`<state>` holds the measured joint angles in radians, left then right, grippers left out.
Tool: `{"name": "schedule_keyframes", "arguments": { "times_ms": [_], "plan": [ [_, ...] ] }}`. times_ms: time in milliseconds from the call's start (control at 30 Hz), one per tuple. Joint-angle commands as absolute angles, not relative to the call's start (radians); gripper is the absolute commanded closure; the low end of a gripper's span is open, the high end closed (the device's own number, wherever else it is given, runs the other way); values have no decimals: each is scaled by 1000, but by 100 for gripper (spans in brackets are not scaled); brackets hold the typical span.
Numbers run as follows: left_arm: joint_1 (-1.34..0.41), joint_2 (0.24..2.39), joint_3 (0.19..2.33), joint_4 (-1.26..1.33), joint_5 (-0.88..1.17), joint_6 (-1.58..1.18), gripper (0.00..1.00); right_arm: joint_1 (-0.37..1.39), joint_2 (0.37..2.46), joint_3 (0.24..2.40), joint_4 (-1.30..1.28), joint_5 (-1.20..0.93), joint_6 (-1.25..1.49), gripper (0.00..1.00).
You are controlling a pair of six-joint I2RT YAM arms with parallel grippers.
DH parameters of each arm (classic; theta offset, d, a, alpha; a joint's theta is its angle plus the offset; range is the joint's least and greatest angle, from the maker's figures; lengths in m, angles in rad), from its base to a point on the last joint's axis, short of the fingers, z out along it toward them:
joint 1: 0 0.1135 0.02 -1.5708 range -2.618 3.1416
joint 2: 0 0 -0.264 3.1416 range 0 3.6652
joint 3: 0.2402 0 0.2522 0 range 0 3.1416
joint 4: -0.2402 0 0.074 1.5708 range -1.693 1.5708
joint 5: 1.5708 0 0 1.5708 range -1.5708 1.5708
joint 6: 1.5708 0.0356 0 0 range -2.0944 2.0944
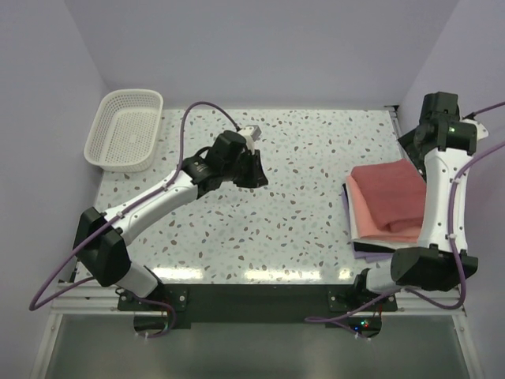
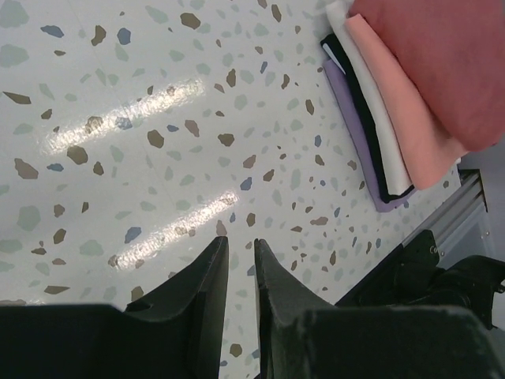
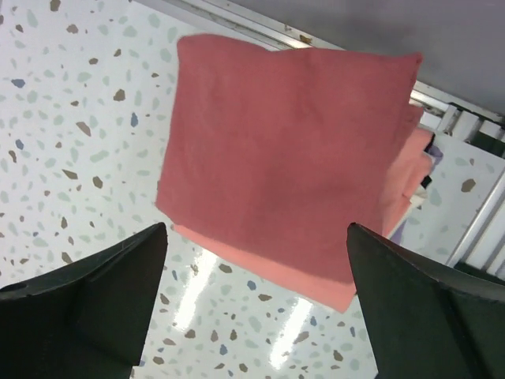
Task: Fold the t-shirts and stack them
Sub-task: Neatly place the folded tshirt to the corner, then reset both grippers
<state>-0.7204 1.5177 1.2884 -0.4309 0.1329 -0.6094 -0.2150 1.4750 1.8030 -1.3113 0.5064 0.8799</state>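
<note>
The pile sits on the right of the table (image 1: 300, 229), close to its near and right edges. A dusty red shirt (image 3: 292, 150) is on top and a salmon shirt (image 3: 339, 292) lies under it. Below them are lower layers (image 2: 367, 118) showing as slivers of white, black and lavender.

The layers are staggered, not squared — a nudge could slide them toward the edge. The right gripper (image 3: 256, 229) hangs over the red shirt with fingers spread wide, holding nothing. If it drops off-centre, one finger could catch the folded edge and drag the fold open. The right arm (image 1: 438, 197) crosses above the pile and might brush it.

Further out, mid-table, the left gripper (image 2: 241, 245) has its fingers drawn almost together, with nothing between them. The basket (image 1: 130, 92) stands at the far left corner, well apart.

From above, the right gripper is mostly hidden by its own arm — and the lower layers show too little to say whether they are shirts.
</note>
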Motion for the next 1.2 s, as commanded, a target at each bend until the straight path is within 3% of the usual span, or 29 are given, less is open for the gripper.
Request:
{"name": "schedule_keyframes", "arguments": {
  "times_ms": [0, 167, 733, 833, 933, 1167],
  "plan": [
    [-726, 1520, 1278, -376, 179, -614, 76, -221, 1346, 1723, -1365, 500, 853, 1],
    [-724, 1511, 1282, -371, 184, -598, 76, -221, 1226, 1516, -1181, 367, 776, 1],
    [-670, 1327, 1146, -373, 78, -560, 73, -200, 1060, 1135, -703, -64, 663, 1],
    [-635, 1269, 1088, -364, 60, -555, 73, -115, 1048, 1065, -643, -37, 667, 1],
    [-592, 1209, 1031, -364, 19, -546, 73, 97, 1084, 1045, -629, 70, 672, 1],
    [-561, 1100, 922, -391, -129, -523, 70, 409, 1161, 954, -508, 139, 692, 1]
  ]
}}
